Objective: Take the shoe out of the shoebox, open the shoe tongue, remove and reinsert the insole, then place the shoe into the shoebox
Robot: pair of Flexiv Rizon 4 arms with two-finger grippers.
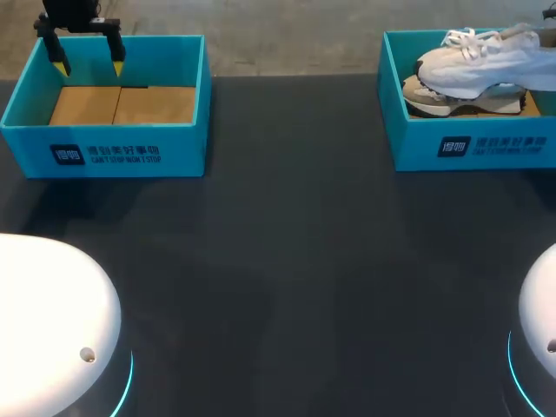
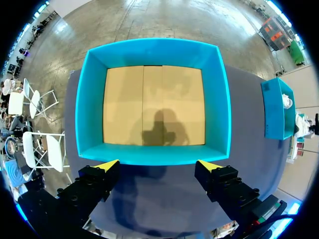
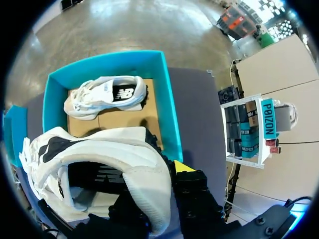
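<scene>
By my judgement the task has barely begun: the white sneaker is raised above the right shoebox, with tongue, insole and return all left to do. The right gripper has its fingers clamped on the sneaker's heel. The left gripper hovers over the other shoebox, fingers spread wide, touching nothing.

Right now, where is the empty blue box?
In the head view the empty box sits at the table's far left, just below the open left gripper; the other box, holding the shoes, is far right.
</scene>
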